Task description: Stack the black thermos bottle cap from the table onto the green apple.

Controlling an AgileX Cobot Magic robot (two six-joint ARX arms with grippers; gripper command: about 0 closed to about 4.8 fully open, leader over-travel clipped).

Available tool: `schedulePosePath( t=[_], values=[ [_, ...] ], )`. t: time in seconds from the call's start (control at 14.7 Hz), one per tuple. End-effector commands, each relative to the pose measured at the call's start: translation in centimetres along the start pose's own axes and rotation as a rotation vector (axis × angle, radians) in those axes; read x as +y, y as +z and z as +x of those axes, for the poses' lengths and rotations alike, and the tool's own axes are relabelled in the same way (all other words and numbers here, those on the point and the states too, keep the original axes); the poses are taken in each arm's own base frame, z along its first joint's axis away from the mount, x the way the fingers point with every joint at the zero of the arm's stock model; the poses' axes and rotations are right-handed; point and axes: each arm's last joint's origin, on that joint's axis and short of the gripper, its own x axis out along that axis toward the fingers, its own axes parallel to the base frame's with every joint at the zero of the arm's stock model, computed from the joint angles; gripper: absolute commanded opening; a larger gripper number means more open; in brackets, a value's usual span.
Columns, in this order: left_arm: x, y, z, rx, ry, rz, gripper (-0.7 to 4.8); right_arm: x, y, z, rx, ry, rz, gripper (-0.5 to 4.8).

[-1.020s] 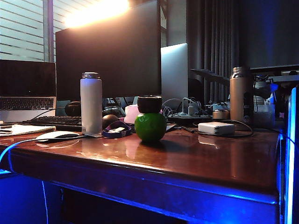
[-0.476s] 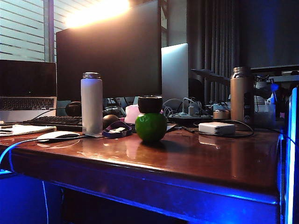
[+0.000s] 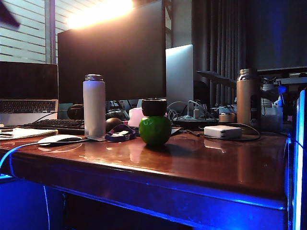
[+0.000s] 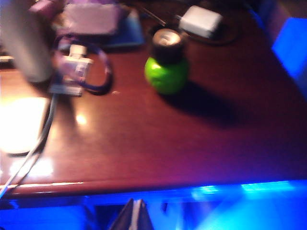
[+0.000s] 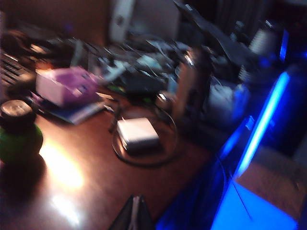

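The black thermos bottle cap (image 3: 153,107) sits upright on top of the green apple (image 3: 154,131), and the pair stands alone near the middle of the tabletop (image 3: 201,163), a glossy reddish-brown wood with a rounded front edge washed in blue light. Just behind and to the left of the apple stands a white thermos bottle (image 3: 94,106) with a metal neck, beside a small purple loop (image 3: 119,133) lying flat. To the right and further back lies a white power adapter (image 3: 221,132) ringed by its cable, and beyond it a bronze thermos bottle (image 3: 244,97) stands upright. A large dark monitor (image 3: 111,52) rises at the back, with a laptop (image 3: 28,91) and keyboard (image 3: 55,125) off to the left and window blinds glaring above. The left gripper (image 4: 135,215) hangs off the front edge of the tabletop, well back from the apple, its jaws pressed together on nothing. The right gripper (image 5: 135,213) is likewise closed tight and empty, hovering near the tabletop's right side, with the adapter ahead of it. Both wrist views are smeared with blur, and the clutter of cables and boxes at the back is too dim to sort out.
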Motion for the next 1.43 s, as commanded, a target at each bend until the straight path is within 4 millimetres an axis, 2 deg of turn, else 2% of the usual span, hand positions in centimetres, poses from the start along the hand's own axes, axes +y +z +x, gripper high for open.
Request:
schedulePosePath(
  t=[0.07, 0.27, 0.54, 0.68, 1.16, 1.43],
  values=[
    [-0.7, -3.6, -0.2, -0.104, 0.119, -0.016, -0.04, 0.0, -1.5, -0.4, 0.014, -0.005, 0.001, -0.01],
    [-1.1, -7.8, 0.0, -0.118, 0.261, -0.131, -0.04, 0.0, -2.4, -0.5, 0.080, 0.002, -0.024, -0.01],
    [-1.4, -12.6, 1.5, -0.052, 0.251, -0.188, -0.04, 0.1, -3.1, -0.4, 0.096, -0.002, -0.012, -0.01],
    [-1.4, -13.6, 2.0, -0.045, 0.250, -0.183, -0.04, 0.4, -4.4, -0.1, 0.114, 0.001, -0.018, -0.01],
    [-1.2, -14.6, 2.2, -0.011, 0.340, -0.137, -0.04, 0.8, -8.5, -0.1, 0.143, 0.001, -0.002, -0.01],
    [-1.5, -17.3, 2.9, 0.072, 0.330, -0.164, -0.03, 1.0, -10.2, 0.0, 0.195, 0.009, -0.019, -0.01]
  ],
)
